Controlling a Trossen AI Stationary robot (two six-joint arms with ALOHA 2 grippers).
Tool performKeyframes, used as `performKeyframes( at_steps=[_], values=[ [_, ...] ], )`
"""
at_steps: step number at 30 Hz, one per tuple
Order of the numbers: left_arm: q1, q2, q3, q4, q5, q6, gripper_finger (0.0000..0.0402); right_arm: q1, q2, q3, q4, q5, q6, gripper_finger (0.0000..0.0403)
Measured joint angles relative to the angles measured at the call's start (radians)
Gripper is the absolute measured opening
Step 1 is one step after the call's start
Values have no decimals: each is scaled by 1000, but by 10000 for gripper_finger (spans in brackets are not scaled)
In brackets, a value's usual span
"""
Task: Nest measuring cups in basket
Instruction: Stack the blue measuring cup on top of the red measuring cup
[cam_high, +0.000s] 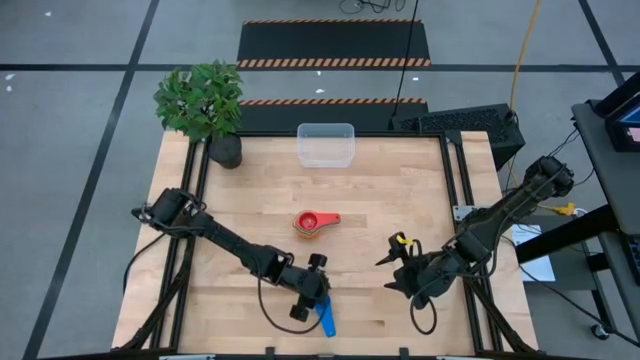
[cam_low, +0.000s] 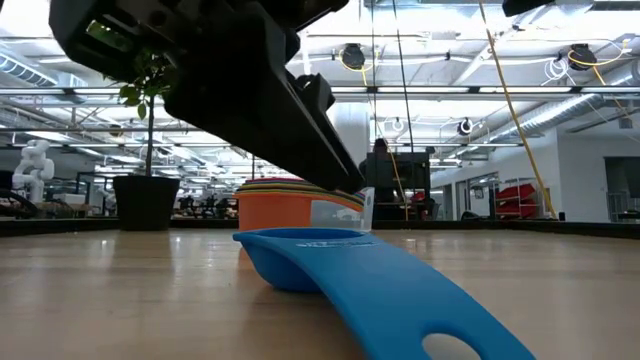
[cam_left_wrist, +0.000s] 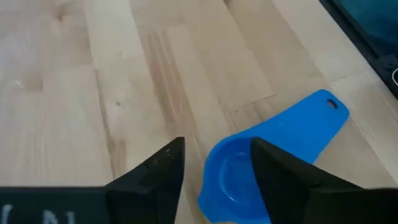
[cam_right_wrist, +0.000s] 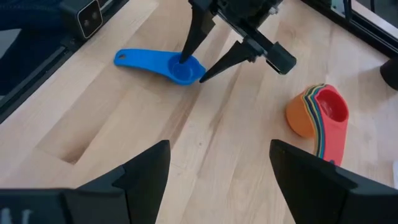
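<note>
high view: the clear basket (cam_high: 325, 144) sits at the far edge of the table (cam_high: 250, 215), near the middle, and nothing shows inside it. a potted plant (cam_high: 207, 105) stands at the far left corner. in the middle of the table lies a nested stack of measuring cups (cam_high: 311, 224), red one on top, handles pointing right. the blue cup (cam_high: 325, 318) lies alone at the near edge, mostly covered by the left gripper (cam_high: 312, 297). the right gripper (cam_high: 397, 272) is raised well over the table to the right, well apart from every cup.

low view: the blue cup (cam_low: 330, 265) fills the foreground, its handle running toward the camera and cut off at the picture's edge. a dark arm above hides much of the room. behind it the orange side of the stack (cam_low: 285, 210) shows, with the basket (cam_low: 345, 207) faint behind that.

left wrist view: the left fingers (cam_left_wrist: 158, 171) stand partly apart, one over the blue cup's (cam_left_wrist: 239, 174) bowl and one beyond its rim, both still above the cup.

right wrist view: the right fingers (cam_right_wrist: 140, 174) are spread wide and hold nothing. beyond them the left gripper (cam_right_wrist: 194, 67) hangs above the blue cup's (cam_right_wrist: 161, 64) rim, and the stack (cam_right_wrist: 317, 115) sits upright.
</note>
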Motion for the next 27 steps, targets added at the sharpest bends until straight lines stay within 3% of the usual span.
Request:
performKeyframes(
  at_steps=[6, 11, 16, 22, 27],
  values=[
    [4, 28, 0, 1, 2, 13, 218, -1, 0, 0, 0, 1, -4, 267],
    [15, 89, -1, 45, 68, 32, 206, -1, 0, 0, -1, 1, -6, 267],
    [27, 103, 1, 34, 90, 24, 152, -1, 0, 0, -1, 1, -6, 267],
    [29, 68, 0, 10, 79, 16, 29, -1, 0, 0, -1, 1, -6, 267],
    [24, -18, -2, -77, -106, -147, 20, -1, 0, 0, 0, 8, -27, 267]
  ],
)
